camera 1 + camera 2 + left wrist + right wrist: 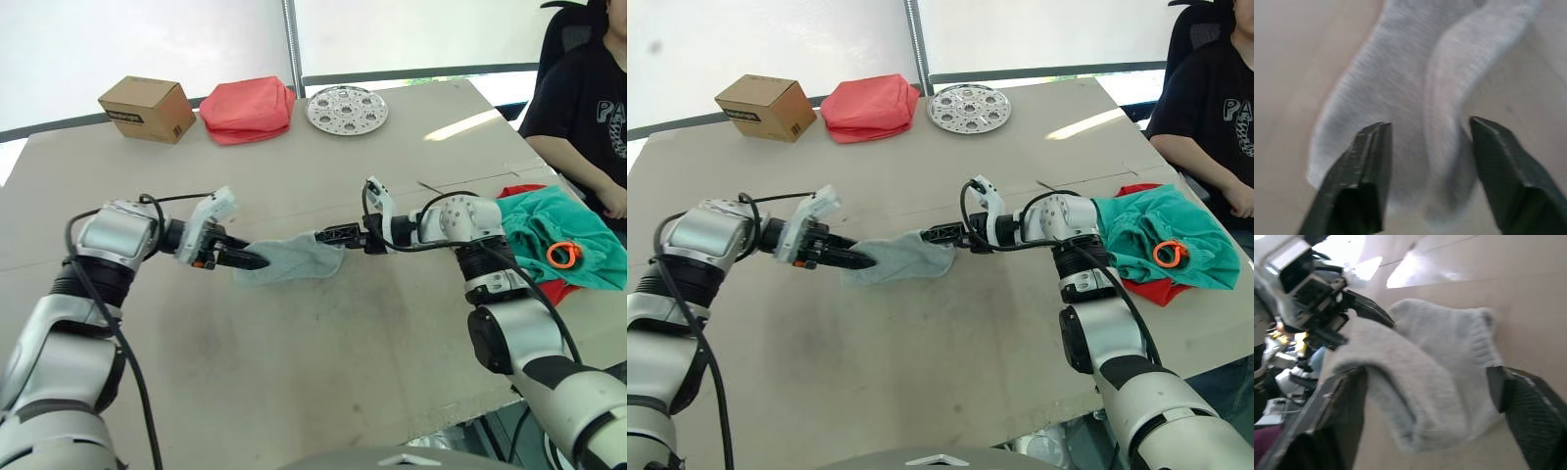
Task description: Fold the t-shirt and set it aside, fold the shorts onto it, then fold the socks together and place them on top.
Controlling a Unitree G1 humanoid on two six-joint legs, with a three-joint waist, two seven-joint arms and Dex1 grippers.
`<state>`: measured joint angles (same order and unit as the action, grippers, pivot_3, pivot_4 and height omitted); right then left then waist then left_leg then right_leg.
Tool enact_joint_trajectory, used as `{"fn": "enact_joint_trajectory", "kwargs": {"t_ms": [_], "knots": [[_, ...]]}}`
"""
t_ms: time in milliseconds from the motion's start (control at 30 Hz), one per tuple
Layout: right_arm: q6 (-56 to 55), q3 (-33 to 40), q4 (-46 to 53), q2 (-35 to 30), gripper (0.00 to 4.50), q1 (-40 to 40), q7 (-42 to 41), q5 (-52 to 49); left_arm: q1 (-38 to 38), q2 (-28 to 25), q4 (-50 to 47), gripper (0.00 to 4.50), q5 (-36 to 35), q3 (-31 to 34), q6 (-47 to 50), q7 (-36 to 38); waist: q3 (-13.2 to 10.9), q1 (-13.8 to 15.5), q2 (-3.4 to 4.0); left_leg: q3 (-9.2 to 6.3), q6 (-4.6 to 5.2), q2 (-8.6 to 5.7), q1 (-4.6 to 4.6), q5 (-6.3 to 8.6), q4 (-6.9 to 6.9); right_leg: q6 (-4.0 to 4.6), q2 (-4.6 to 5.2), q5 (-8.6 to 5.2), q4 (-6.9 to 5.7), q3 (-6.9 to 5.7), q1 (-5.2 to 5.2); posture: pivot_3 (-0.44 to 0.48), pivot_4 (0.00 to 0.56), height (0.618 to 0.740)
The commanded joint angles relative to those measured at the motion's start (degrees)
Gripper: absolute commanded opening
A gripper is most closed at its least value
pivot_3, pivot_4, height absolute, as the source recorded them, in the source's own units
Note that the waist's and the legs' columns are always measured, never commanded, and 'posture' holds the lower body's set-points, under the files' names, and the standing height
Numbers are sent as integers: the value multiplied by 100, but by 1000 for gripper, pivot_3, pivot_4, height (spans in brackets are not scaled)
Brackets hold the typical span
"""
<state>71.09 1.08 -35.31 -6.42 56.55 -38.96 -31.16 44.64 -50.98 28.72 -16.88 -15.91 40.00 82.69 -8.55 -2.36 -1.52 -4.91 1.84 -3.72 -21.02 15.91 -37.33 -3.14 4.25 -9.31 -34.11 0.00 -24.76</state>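
the teal-green fabric shorts (549, 230) lie rumpled over the bright red t-shirt (549, 290) at three o'clock on the table (323, 352), not neatly folded. at centre, both grippers' jaws stand open around the light grey socks (289, 260): left gripper (257, 261), right gripper (328, 235). folding and stacking the socks remain.

Wide beige cardboard-covered table (323, 352), creased and scuffed. White wall panels (147, 39) behind, split by a grey metal post (291, 44). Black office chair (573, 29) at right.

The person's black shirt (588, 93) carries pale lettering at the picture's edge, of which only "PA" can be read. The cardboard box (147, 109) has a dark printed label on its side, too small to read.
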Motion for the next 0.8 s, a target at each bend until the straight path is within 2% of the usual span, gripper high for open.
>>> {"fn": "enact_joint_trajectory", "kwargs": {"t_ms": [33,133,200,267,333,467,600,700,800], "knots": [[-1215,-350,1335,-340,4500,-431,-106,440,75,-62,-51,3478,-130,840,-554,-378,1,0,-2,0,0,0,-2,0,0,0,1,0,1,0,-1,0,150,740],[-2103,-554,2798,-546,4500,-1156,-269,564,-237,72,-344,3478,-517,1723,-841,-829,3,0,-2,-1,1,0,-3,1,1,-2,2,0,7,-3,-1,0,150,740],[-2506,-840,3689,-800,4500,-1633,-335,746,-723,142,-915,3478,-717,2266,-1136,-1052,4,-19,1,2,1,1,-1,1,3,-3,4,0,7,-1,-2,0,150,740],[-2886,-1225,4209,-1060,4500,-1960,-337,1096,-1276,292,-1661,3478,-987,2777,-1136,-1372,4,-21,1,11,1,2,6,1,5,-3,7,0,7,3,-1,0,150,740],[-3124,-1409,4362,-1139,4500,-2073,-308,1273,-1636,394,-2128,3478,-1079,3021,-1197,-1607,4,-4,-1,15,0,4,15,1,1,-4,8,0,1,4,4,0,150,740],[-3793,-1969,4134,-1138,4500,-1945,-264,1904,-2854,620,-3245,3478,-896,3160,-1765,-1940,6,10,-3,21,1,2,28,1,-2,-2,12,2,6,6,12,0,150,740],[-4261,-2233,3609,-1000,4500,-1717,-257,2291,-3383,696,-3429,3478,-625,3094,-2333,-2140,8,52,-4,21,0,3,27,0,-3,4,8,5,7,3,12,0,150,740],[-4939,-2645,2787,-982,4500,-1327,-337,2890,-3787,697,-3378,3478,-220,2914,-2937,-2195,7,58,-3,18,0,1,25,0,-3,7,10,6,10,1,12,0,150,740],[-5319,-2797,2092,-870,4500,-1057,-396,3169,-3749,750,-3158,3478,100,2745,-3332,-2407,7,64,-3,19,0,1,26,0,-1,8,8,7,12,1,12,0,150,740]]}}
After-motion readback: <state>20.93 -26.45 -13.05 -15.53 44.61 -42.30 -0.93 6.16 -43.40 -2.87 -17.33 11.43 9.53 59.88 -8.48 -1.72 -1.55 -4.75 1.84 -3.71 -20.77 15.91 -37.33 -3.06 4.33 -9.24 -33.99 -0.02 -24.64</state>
